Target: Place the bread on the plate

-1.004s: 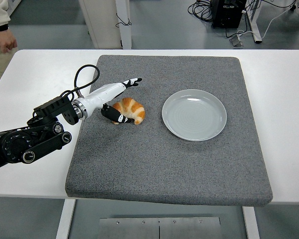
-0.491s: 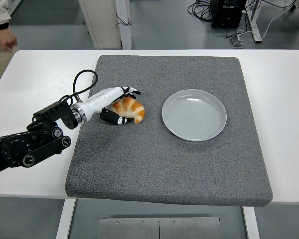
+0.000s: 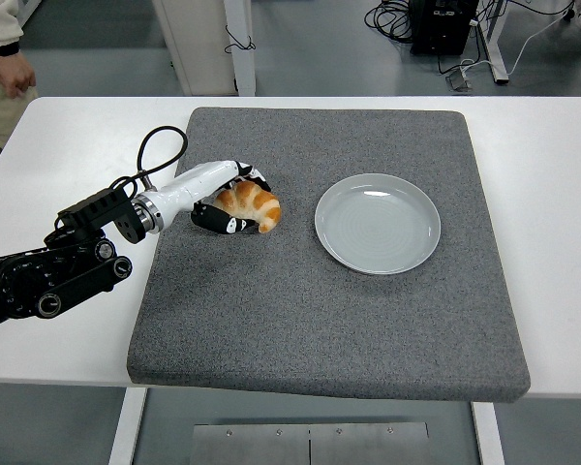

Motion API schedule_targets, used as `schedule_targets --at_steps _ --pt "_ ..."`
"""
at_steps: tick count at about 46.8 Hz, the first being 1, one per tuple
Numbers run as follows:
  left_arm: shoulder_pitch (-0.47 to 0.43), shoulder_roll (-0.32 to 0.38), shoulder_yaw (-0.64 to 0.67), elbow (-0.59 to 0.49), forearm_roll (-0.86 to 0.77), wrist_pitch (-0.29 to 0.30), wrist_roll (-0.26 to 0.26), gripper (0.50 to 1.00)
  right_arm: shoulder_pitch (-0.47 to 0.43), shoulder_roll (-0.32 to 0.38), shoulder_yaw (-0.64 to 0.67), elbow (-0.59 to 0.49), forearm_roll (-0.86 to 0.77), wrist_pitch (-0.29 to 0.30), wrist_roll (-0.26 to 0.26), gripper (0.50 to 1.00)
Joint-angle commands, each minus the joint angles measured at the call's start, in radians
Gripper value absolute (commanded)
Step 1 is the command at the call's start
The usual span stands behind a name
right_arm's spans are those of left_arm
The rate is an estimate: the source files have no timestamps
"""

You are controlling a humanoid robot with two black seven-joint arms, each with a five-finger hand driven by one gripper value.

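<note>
Right now, from the head view, the left hand (image 3: pixel 225 201) is curling its fingers (image 3: pixel 252 176) over the croissant (image 3: pixel 251 206) while the thumb is pressing in from the near side, so it is gripping the pastry on the grey mat (image 3: pixel 320 310). The croissant is lying left of the grey plate (image 3: pixel 378 224), near it but apart, and the plate is holding nothing. To do this step well, the hand should be squeezing gently enough not to crush the flaky crust, lifting straight up before carrying it right, clear of the plate rim. A person's hand (image 3: pixel 15 73) is showing at the top left corner. The right arm is not showing.
</note>
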Motion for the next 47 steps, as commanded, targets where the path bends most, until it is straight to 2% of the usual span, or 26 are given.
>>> schedule_targets --at_steps 1,8,19,30,47 --pt "-0.023 0.016 0.0 -0.003 -0.003 -0.004 -0.002 0.5 0.0 0.0 0.0 -0.001 0.0 0.0 0.0 1.0" --pt "-0.091 0.052 -0.002 -0.017 -0.004 -0.035 -0.002 0.5 0.0 0.0 0.0 -0.001 0.0 0.0 0.0 1.0" --pt "-0.217 0.093 -0.002 -0.018 -0.093 -0.15 0.0 0.5 0.0 0.0 0.0 0.001 0.0 0.0 0.0 1.0" --pt "-0.327 0.135 -0.003 -0.018 -0.101 -0.229 0.0 0.5 0.0 0.0 0.0 0.001 0.0 0.0 0.001 1.0" --pt "-0.382 0.141 -0.002 -0.023 -0.099 -0.265 0.0 0.5 0.0 0.0 0.0 -0.001 0.0 0.0 0.0 1.0"
